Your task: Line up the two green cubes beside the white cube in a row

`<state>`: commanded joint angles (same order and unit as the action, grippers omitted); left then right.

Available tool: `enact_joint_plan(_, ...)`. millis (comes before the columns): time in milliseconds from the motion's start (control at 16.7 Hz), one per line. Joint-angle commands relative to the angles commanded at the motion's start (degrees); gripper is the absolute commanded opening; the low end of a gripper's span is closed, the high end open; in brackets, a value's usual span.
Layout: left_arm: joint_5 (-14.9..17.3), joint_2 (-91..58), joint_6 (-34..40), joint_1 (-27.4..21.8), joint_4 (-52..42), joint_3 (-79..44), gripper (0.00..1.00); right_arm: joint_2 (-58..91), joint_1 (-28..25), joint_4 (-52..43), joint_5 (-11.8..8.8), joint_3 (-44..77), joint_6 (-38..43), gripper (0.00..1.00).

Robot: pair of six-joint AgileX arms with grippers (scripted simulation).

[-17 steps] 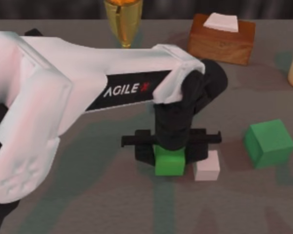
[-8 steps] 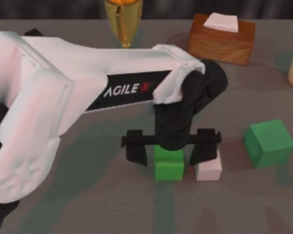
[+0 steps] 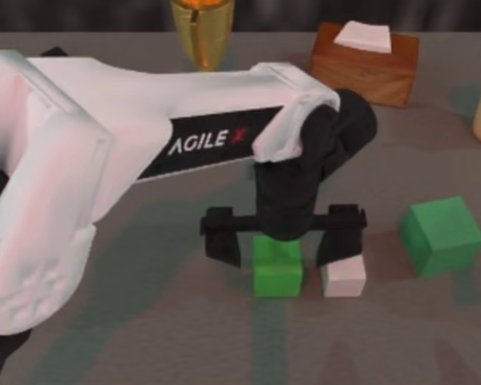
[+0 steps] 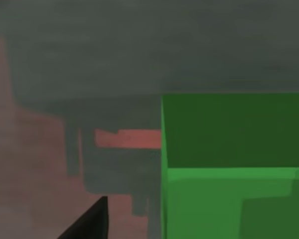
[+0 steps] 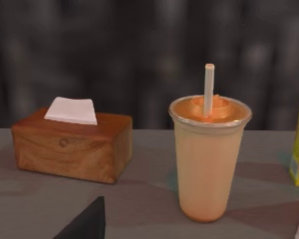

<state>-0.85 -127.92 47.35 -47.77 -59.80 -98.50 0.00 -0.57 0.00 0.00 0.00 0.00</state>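
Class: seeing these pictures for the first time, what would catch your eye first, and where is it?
The big white left arm sweeps across the top view, its open claw straddling the lime-green cube. Right of that sits the small white cube, then the larger emerald-green cube standing apart.

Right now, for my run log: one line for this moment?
left gripper: open over lime cube | white cube: adjacent | emerald cube: apart

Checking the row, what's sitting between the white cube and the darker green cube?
Nothing: in the top view, bare table separates the white cube from the darker green cube.
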Motion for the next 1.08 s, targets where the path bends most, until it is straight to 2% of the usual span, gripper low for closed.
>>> enact_joint_plan(240,0.0,2.0,0.3,0.7,-9.2,-6.3,1.00,0.0,0.0,0.0,0.0,0.0,0.0,1.00)
enact_joint_plan(420,0.0,3.0,0.3,1.0,-11.6,-8.3,1.00,0.0,0.0,0.0,0.0,0.0,0.0,1.00)
enact_joint_plan(780,-0.1,4.5,0.0,1.5,-10.3,-6.5,1.00,1.5,-0.4,-1.1,-0.1,1.4,0.1,1.00)
enact_joint_plan(1080,-0.7,19.1,-2.3,8.3,-1.9,6.4,1.00,13.2,-2.5,-9.3,-0.2,12.4,0.6,1.00)
